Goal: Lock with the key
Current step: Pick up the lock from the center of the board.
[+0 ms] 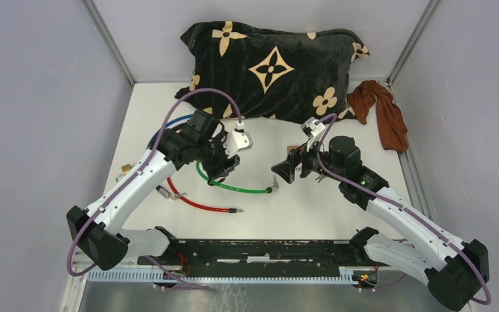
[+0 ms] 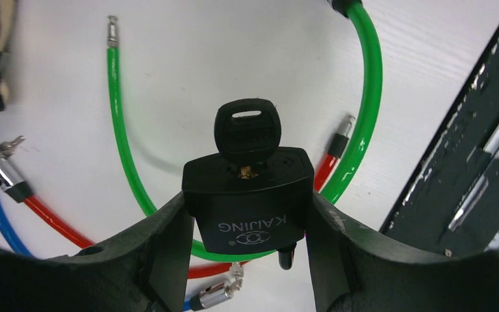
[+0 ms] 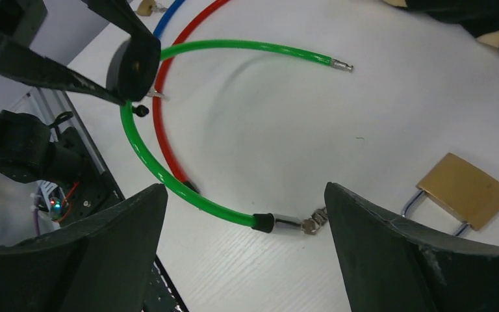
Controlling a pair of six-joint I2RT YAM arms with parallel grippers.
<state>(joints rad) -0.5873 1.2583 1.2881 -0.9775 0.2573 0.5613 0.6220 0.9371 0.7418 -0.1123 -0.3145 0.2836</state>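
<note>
My left gripper is shut on a black padlock marked KAIJING and holds it above the table. A black key sits in the padlock's keyhole. In the top view the left gripper is left of centre. My right gripper is open and empty, a short way to the right of it. In the right wrist view its jaws stand wide apart above the metal end of a green cable. The held padlock shows at the upper left of that view.
The green cable, a red cable and a blue cable lie on the white table. A brass padlock lies by the right gripper. A black patterned pillow and a brown cloth lie at the back.
</note>
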